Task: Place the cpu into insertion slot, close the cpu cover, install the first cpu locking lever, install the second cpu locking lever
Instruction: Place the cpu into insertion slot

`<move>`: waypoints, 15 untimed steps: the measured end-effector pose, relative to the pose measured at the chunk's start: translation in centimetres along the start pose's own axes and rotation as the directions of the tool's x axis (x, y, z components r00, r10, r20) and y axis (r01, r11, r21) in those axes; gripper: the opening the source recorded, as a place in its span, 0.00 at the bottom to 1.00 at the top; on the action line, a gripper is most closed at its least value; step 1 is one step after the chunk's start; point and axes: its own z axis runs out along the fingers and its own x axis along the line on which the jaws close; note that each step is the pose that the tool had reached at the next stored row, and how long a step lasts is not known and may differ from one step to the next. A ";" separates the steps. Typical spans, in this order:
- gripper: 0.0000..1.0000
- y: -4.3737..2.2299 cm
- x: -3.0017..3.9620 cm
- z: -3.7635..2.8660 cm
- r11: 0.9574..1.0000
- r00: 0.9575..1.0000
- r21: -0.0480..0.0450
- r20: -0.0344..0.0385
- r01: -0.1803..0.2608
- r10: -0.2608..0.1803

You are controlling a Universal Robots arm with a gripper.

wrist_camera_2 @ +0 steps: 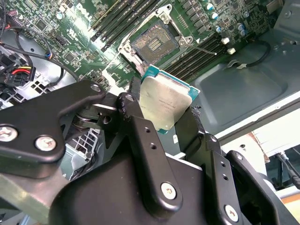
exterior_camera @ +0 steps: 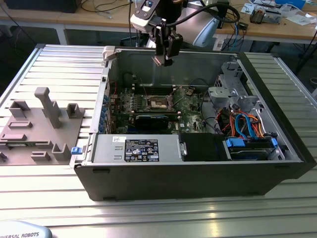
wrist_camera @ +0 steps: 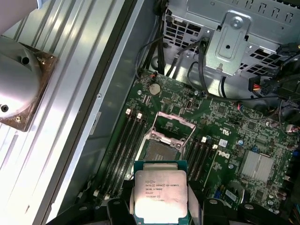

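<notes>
bright overhead light glares off the cpu (wrist_camera: 160, 194) and the ribbed table (exterior_camera: 208, 213), while the computer case (exterior_camera: 173, 181) is dim inside.

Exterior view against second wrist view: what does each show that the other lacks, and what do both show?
Exterior view: the whole open computer case on the ribbed table, its labelled power supply box, blue cables and a grey fixture tray at the exterior view's left.
Second wrist view: the cpu, silvery face showing, clamped in the tool between its fingers, above the board.
Both: the tool, the green circuit board and the bare insertion slot.
</notes>
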 end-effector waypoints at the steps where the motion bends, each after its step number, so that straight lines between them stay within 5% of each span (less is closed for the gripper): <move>1: 0.54 0.00 0.00 0.00 1.000 1.000 0.001 0.000 0.000 0.000; 10: 0.54 0.00 0.00 0.00 1.000 1.000 0.007 -0.003 -0.001 0.001; 15: 0.54 0.00 0.00 0.00 1.000 1.000 0.020 -0.008 -0.002 0.002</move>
